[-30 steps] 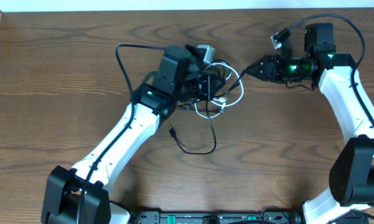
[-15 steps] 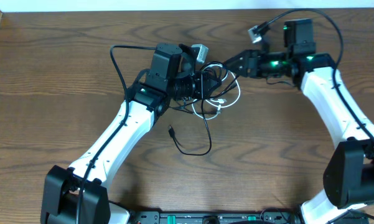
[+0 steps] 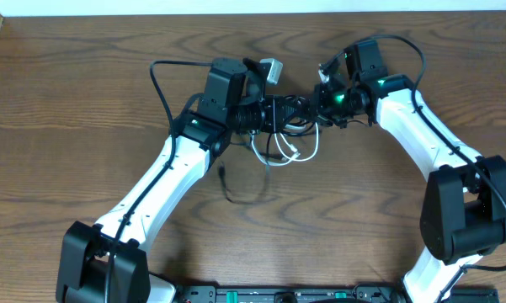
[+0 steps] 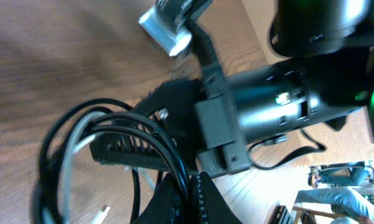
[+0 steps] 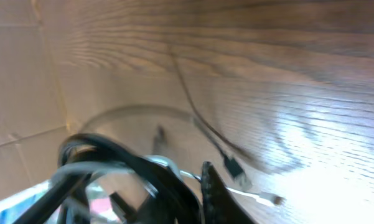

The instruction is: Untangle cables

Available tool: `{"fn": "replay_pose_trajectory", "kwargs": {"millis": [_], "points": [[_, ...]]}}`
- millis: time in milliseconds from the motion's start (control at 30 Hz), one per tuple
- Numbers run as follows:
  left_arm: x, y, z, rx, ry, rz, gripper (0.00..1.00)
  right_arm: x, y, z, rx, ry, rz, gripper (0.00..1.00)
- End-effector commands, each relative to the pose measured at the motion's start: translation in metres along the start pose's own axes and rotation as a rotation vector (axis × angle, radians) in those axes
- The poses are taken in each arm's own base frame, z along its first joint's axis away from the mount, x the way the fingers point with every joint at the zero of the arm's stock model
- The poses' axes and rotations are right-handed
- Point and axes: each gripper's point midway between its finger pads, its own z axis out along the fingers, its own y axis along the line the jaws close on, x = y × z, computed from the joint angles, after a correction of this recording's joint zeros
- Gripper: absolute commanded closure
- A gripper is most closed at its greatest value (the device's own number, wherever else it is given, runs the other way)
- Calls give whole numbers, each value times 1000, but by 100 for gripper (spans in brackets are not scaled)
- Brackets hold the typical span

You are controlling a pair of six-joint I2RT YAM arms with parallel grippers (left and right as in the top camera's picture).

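Clamping black cable (image 4: 171, 155) in closed left gripper (image 4: 191, 186) | right gripper (image 3: 313, 103) close by, cannot tell whether closed

The left arm (image 3: 156, 194) and right arm (image 3: 421, 126) are white tubes with black joints. Black wires (image 3: 157, 84) loop off them, and small green lights (image 3: 338, 98) glow.

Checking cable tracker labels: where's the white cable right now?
Overhead view, middle of the table: the white cable loops just below where the left gripper and right gripper meet, tangled with the black cable.
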Motion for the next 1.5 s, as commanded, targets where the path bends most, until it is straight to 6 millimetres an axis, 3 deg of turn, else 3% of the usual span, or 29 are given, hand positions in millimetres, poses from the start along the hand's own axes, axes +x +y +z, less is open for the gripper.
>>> {"fn": "replay_pose_trajectory", "kwargs": {"millis": [0, 133, 300, 500, 600, 733, 867, 933, 1033, 1067, 1133, 1167, 1333, 1467], "points": [[-20, -5, -8, 29, -59, -4, 93, -2, -21, 7, 91, -14, 24, 99], [-40, 12, -23, 12, -125, -30, 93, -6, -43, 3, 204, -48, 37, 99], [-69, 32, -60, 36, -209, -55, 93, -11, -85, -18, 373, -73, 38, 99], [-82, 52, -92, 40, -257, -82, 92, -16, -123, -43, 512, -92, 50, 99], [-86, 61, -101, 31, -275, -92, 92, -18, -129, -50, 515, -89, 33, 99], [-86, 63, -102, 25, -276, -88, 93, -15, -110, -41, 388, -30, -110, 99], [-75, 59, -94, 23, -233, -72, 93, -2, -47, -29, 39, 39, -329, 99], [-69, 54, -87, 31, -207, -75, 93, 2, -12, -36, -117, 29, -409, 99], [-60, 38, -72, 61, -166, -44, 91, -2, 22, -56, -202, -39, -489, 99], [-54, 28, -64, 77, -144, -16, 83, -6, 24, -62, -176, -65, -480, 99], [-46, 14, -51, 93, -115, 22, 51, -16, 11, -66, -60, -111, -404, 99], [-41, 8, -45, 91, -104, 31, 42, -19, 3, -66, -14, -124, -367, 99], [-21, -5, -13, 62, -53, 52, 41, -20, -3, -66, 15, -126, -319, 99], [3, -5, 24, -11, -4, 55, 41, -20, -9, -66, 47, -129, -290, 99]]}}
